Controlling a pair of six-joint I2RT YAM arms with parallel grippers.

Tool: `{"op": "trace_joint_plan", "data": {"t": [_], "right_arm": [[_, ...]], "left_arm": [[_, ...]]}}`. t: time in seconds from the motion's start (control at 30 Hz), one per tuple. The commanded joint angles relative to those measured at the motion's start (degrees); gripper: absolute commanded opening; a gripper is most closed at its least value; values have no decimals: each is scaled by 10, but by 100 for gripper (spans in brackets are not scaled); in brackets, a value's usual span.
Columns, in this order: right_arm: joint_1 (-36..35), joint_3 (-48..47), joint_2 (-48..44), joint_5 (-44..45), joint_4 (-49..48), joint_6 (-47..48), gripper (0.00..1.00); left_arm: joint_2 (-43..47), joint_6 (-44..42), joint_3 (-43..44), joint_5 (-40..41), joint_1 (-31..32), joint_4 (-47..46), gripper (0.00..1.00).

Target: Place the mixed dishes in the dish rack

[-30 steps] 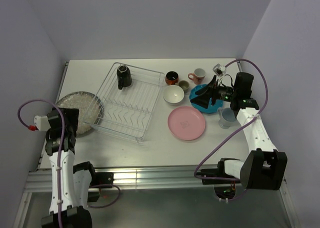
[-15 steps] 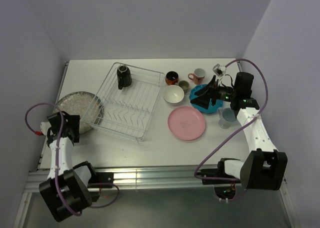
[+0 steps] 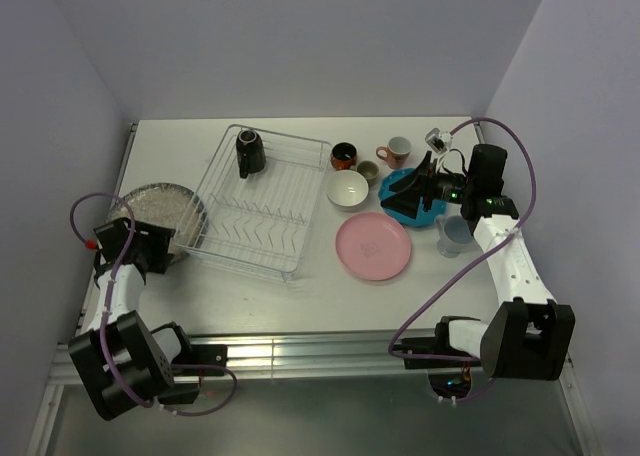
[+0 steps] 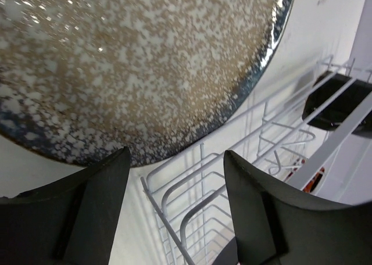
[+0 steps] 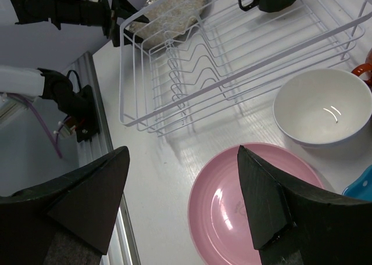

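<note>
The wire dish rack (image 3: 262, 204) stands left of centre with a black mug (image 3: 249, 152) in its far corner. The grey speckled plate (image 3: 148, 208) lies at its left end, rim against the rack. My left gripper (image 3: 160, 244) is open and empty, low at the plate's near edge; in the left wrist view (image 4: 174, 172) its jaws frame the plate rim (image 4: 133, 61) and the rack corner (image 4: 232, 160). My right gripper (image 3: 405, 198) is open and empty above the teal plate (image 3: 412, 191). In the right wrist view (image 5: 181, 160) the pink plate (image 5: 250, 207) lies below it.
A white bowl (image 3: 347, 189), dark-red mug (image 3: 343, 156), grey-beige mug (image 3: 368, 172) and pink mug (image 3: 396, 152) stand right of the rack. A pale blue mug (image 3: 452, 234) stands by the right arm. The pink plate (image 3: 372, 247) lies near the front.
My left arm has folded down and its gripper has moved right and low to the speckled plate's near edge. The right arm has not moved.
</note>
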State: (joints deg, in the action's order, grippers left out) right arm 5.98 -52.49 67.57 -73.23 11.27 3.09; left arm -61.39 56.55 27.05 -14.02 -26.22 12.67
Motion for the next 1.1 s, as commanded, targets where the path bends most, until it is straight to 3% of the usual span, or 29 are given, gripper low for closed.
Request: {"op": "trace_joint_plan", "data": {"t": [0.0, 0.33, 0.47, 0.53, 0.83, 1.07], "right_arm": [[-2, -26, -17, -16, -3, 7, 82], [-2, -24, -17, -17, -5, 6, 82], [-2, -24, -16, -18, -5, 6, 82], [-2, -24, -16, -18, -5, 6, 82], [-3, -26, -14, -18, -3, 9, 82], [-2, -26, -11, -18, 1, 12, 82]], "left_arm": [[11, -33, 5, -76, 1, -23, 71], [51, -52, -33, -94, 1, 10, 70], [66, -28, -19, -9, -10, 43, 75], [70, 2, -27, -3, -21, 34, 75], [-42, 61, 12, 45, -38, 87, 73], [-62, 68, 26, 84, -39, 117, 70]]}}
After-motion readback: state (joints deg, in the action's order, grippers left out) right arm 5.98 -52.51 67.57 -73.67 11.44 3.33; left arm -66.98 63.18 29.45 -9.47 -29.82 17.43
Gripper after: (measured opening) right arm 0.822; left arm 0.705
